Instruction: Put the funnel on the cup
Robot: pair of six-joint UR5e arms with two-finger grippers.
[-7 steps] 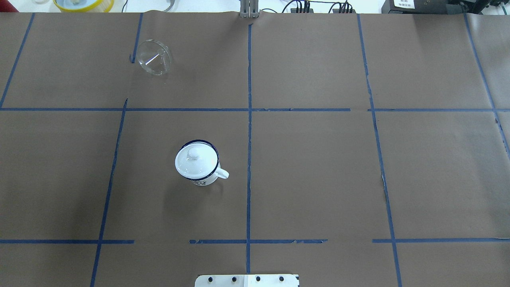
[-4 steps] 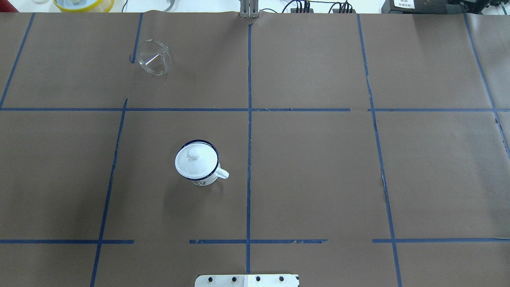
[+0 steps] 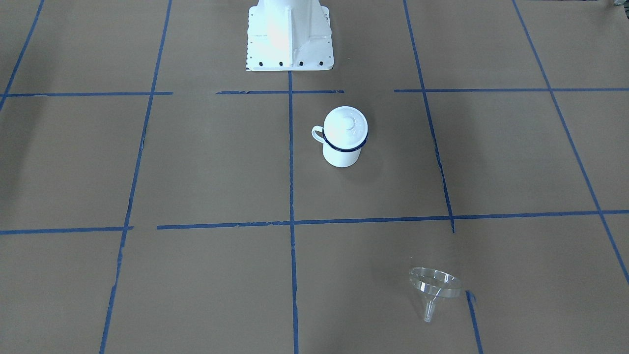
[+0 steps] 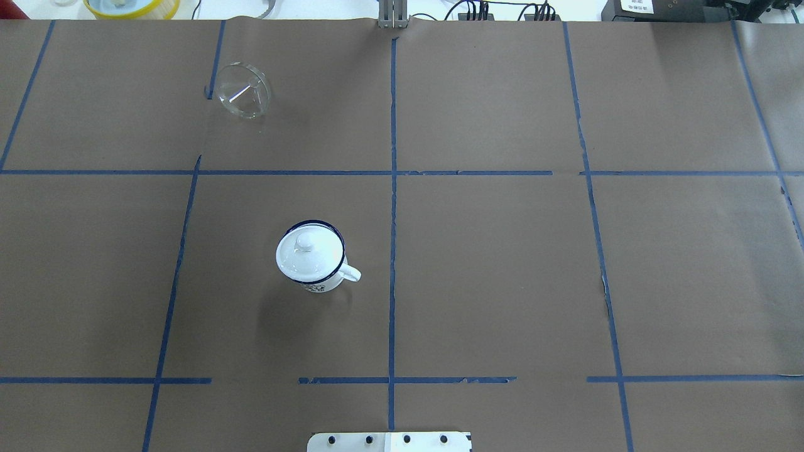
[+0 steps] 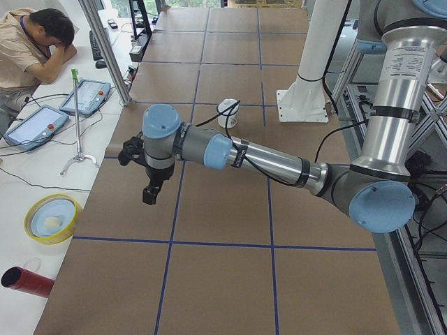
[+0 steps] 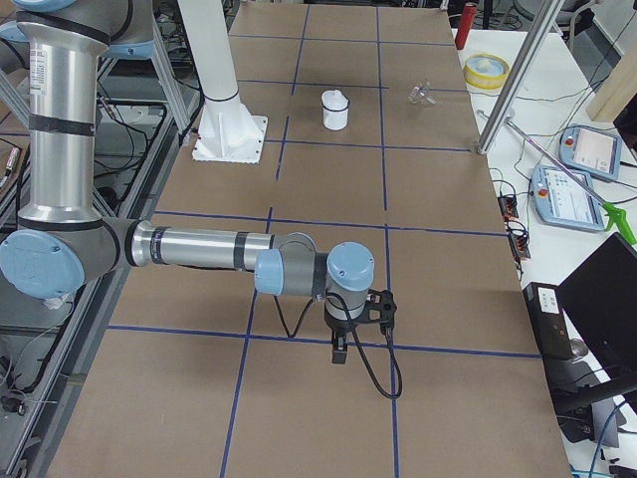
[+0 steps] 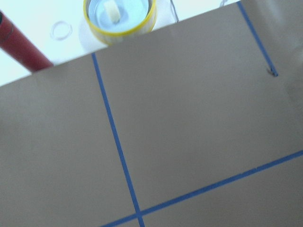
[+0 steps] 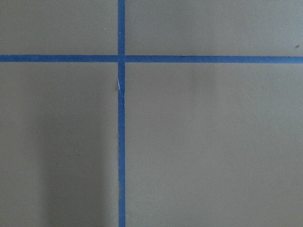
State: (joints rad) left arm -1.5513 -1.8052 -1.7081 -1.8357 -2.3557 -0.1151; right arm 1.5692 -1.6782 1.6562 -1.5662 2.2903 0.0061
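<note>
Funnel (image 4: 244, 91), clear plastic, lies tipped on the paper-covered table (image 4: 502, 263), apparently resting on rim and spout; well apart from the enamel cup (image 3: 340, 156), which stands upright with a white knobbed lid (image 3: 346, 125) on its rim; left gripper (image 5: 149, 195) and right gripper (image 6: 339, 349) hang over opposite table ends, holding nothing; both pincers are spread.

The funnel (image 4: 244, 91) rests tilted on the table (image 4: 502, 282), well apart from the cup (image 4: 317, 284) (a lid (image 4: 303, 252) covers it).
</note>
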